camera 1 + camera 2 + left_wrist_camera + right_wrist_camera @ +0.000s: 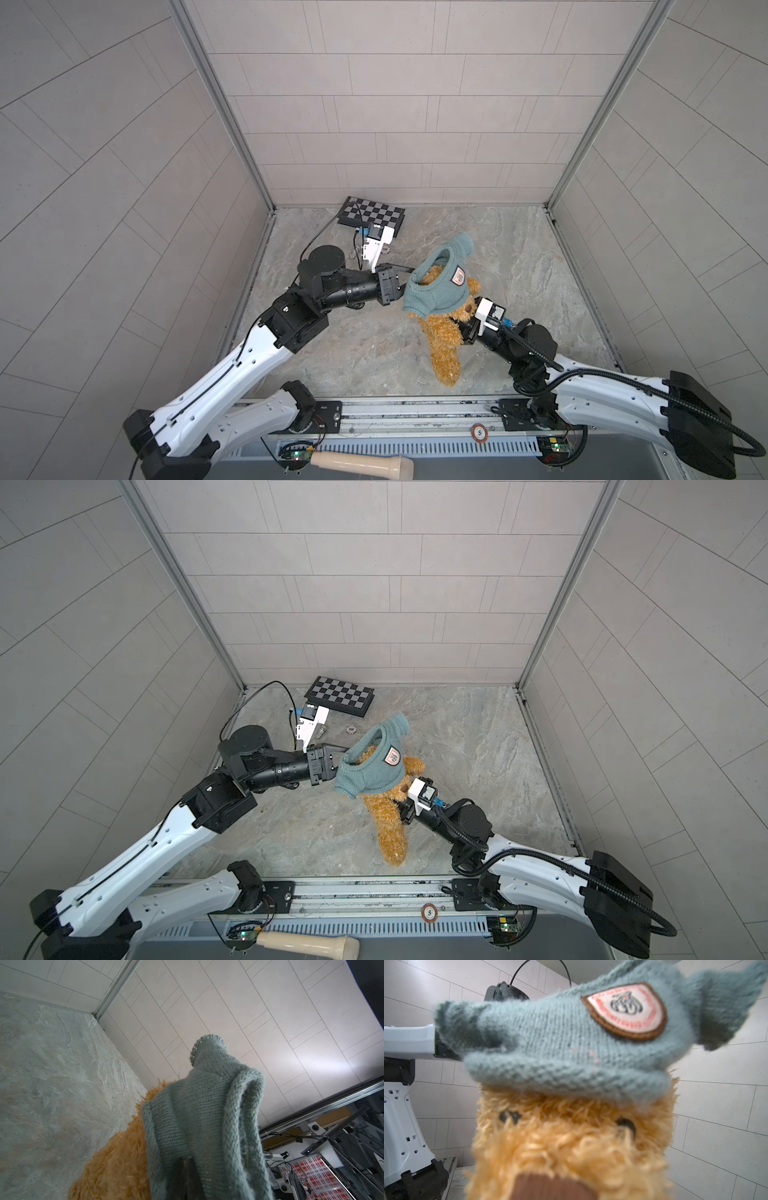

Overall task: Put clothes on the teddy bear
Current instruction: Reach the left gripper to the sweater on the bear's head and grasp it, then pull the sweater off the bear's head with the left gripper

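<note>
The golden-brown teddy bear (pixel 445 349) (pixel 391 833) hangs head-up over the stone floor, its leg trailing toward the front. A teal knitted sweater (pixel 436 286) (pixel 372 769) with a shield badge sits over the top of its head, down to just above the eyes (pixel 571 1043). My left gripper (pixel 409 279) (pixel 340 759) is shut on the sweater's hem, its dark fingers pinched into the knit (pixel 188 1162). My right gripper (pixel 466 330) (pixel 404 810) is shut on the bear below its face (pixel 571 1142); fur hides its fingertips.
A folded chessboard (pixel 371 216) (pixel 340 696) lies at the back wall, with a poker chip (pixel 352 729) and a small clear object (pixel 322 730) near it. Tiled walls enclose three sides. A wooden handle (pixel 361 463) lies below the front rail.
</note>
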`<state>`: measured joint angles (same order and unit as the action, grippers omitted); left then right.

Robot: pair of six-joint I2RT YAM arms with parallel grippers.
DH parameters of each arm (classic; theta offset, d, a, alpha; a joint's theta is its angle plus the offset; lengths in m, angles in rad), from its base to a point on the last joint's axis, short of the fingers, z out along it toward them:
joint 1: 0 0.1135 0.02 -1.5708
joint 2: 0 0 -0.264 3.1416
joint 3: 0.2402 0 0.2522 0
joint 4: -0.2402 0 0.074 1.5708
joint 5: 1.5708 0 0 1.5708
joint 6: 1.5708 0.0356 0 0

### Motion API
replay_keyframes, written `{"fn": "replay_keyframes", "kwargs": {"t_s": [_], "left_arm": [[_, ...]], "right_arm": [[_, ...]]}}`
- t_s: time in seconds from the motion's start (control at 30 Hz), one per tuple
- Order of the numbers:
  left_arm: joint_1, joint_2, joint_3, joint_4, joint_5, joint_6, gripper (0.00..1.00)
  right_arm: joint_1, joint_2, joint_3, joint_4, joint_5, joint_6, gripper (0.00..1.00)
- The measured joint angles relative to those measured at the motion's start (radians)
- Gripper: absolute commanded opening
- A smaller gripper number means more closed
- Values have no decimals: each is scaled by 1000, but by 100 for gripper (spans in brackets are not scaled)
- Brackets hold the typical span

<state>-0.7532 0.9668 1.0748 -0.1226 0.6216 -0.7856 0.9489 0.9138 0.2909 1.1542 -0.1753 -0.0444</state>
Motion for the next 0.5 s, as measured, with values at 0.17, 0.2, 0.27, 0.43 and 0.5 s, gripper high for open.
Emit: {"fn": "replay_keyframes", "kwargs": {"t_s": [0.17, 0.2, 0.27, 0.43, 0.5], "left_arm": [[-3, 5, 23, -87, -37, 73, 0], [-3, 5, 26, -100, -44, 82, 0], [-5, 6, 37, -132, -63, 106, 0], [1, 14, 71, -209, -98, 151, 0], [11, 21, 79, -238, -109, 162, 0]], "right_arm": [[0, 3, -4, -11, 0, 0, 0], [0, 3, -4, -16, 0, 0, 0], [0, 2, -5, -25, 0, 0, 0], [0, -20, -6, -40, 0, 0, 0], [0, -35, -8, -36, 0, 0, 0]]}}
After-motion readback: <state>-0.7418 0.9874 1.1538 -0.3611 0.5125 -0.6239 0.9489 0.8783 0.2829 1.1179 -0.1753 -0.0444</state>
